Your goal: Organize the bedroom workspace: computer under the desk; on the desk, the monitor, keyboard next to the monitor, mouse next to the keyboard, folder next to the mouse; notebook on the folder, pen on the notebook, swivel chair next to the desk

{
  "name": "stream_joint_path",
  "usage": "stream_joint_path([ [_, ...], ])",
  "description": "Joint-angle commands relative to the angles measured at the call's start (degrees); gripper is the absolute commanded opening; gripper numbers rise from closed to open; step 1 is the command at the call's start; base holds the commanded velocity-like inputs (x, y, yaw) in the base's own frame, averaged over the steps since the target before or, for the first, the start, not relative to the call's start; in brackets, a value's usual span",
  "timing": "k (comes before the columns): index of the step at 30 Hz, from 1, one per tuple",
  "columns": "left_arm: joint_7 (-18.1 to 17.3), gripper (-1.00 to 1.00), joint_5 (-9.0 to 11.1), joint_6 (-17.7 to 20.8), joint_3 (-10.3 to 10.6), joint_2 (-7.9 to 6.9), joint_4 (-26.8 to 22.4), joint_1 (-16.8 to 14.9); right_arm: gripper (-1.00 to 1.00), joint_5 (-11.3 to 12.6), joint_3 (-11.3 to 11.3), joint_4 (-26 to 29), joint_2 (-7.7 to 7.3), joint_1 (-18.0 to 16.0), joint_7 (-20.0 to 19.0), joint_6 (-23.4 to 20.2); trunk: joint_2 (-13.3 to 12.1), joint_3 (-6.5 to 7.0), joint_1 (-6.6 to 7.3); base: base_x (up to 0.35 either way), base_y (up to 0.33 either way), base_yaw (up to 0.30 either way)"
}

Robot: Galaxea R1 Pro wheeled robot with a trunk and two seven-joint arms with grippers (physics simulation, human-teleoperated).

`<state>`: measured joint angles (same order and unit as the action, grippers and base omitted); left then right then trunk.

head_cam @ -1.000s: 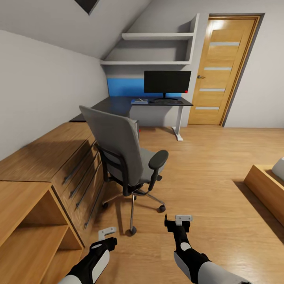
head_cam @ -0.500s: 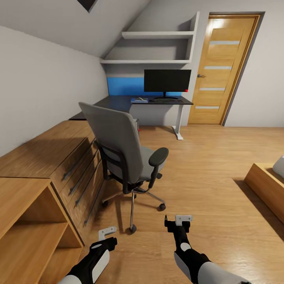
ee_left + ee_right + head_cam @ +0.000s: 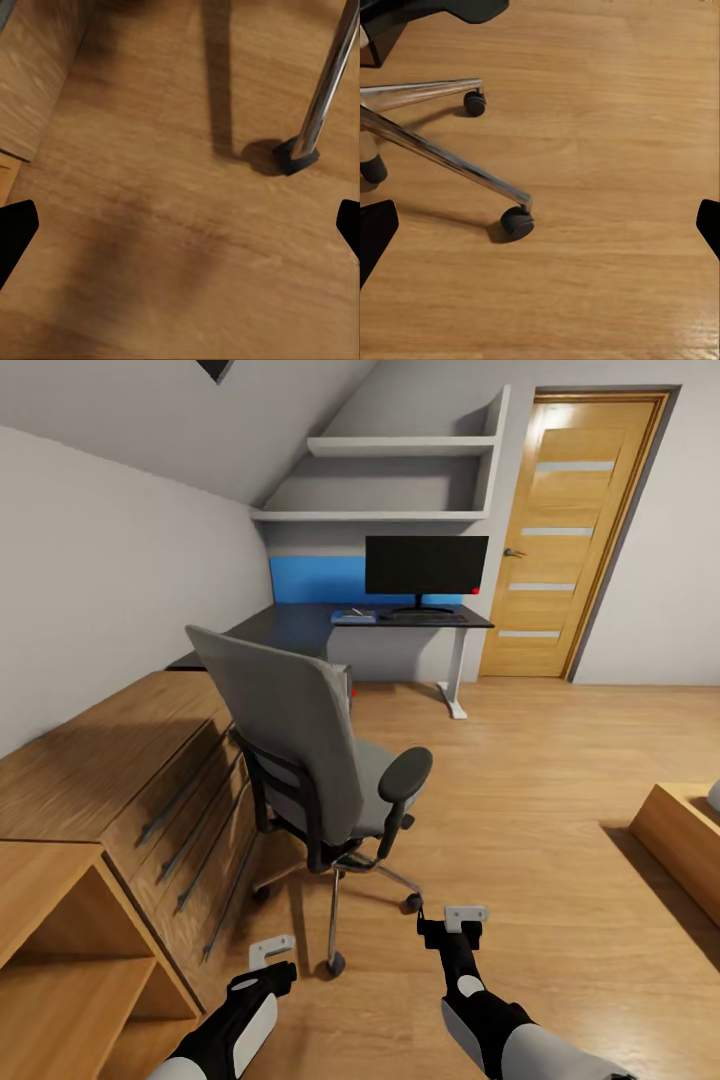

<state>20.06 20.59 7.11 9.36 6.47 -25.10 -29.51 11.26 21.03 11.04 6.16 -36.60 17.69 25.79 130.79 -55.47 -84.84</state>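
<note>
The grey swivel chair [image 3: 300,745] stands in the middle of the floor with its back toward me, well short of the black desk [image 3: 300,625]. On the desk's far end are the monitor [image 3: 426,565], the keyboard [image 3: 425,617] in front of it, and the blue folder [image 3: 353,618] to the keyboard's left with something small and pale on it. My left gripper [image 3: 270,952] and right gripper [image 3: 463,917] hang low over the floor, both open and empty. The left wrist view has a chair castor [image 3: 296,157]; the right wrist view has the chrome chair legs [image 3: 442,157].
A light wooden drawer unit [image 3: 130,770] with an open shelf section runs along the left wall beside the chair. A wooden door [image 3: 565,535] is at the back right. A low wooden box [image 3: 685,835] sits at the right edge. Bare floor lies between.
The view has moved forward and a little to the right, so the chair looks larger and further left. Both arms hold the same pose, grippers still open.
</note>
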Motion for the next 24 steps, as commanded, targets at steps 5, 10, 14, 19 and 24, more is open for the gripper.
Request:
stream_joint_path([
  [5, 0.5, 1.0, 0.42, 0.27, 0.48, -0.06, -0.12, -0.02, 1.0, 0.23, 0.5, -0.09, 0.29, -0.04, 0.19, 0.17, 0.02, -0.05, -0.02, 0.272, 0.0, 0.0],
  [10, 0.5, 1.0, 0.42, 0.27, 0.48, -0.06, -0.12, -0.01, 1.0, -1.3, 0.5, -0.13, 0.67, 0.0, 0.17, 0.19, 0.02, -0.05, -0.02, 0.207, 0.0, 0.0],
  [14, 0.5, 1.0, 0.42, 0.27, 0.48, -0.06, -0.11, -0.01, 1.0, -4.31, 0.5, -0.82, 1.56, 0.19, 0.18, 0.16, 0.02, -0.05, -0.02, 0.056, 0.0, 0.0],
  [19, 0.5, 1.0, 0.42, 0.27, 0.48, -0.06, -0.11, 0.01, 1.0, -6.84, 0.55, -1.78, 2.56, 0.28, 0.22, 0.17, 0.02, -0.05, -0.02, 0.01, 0.0, 0.0],
  [24, 0.5, 1.0, 0.42, 0.27, 0.48, -0.06, -0.04, -0.02, 1.0, -7.34, 0.6, -1.96, 3.04, 0.3, 0.24, 0.14, 0.02, -0.05, -0.02, 0.001, 0.0, 0.0],
])
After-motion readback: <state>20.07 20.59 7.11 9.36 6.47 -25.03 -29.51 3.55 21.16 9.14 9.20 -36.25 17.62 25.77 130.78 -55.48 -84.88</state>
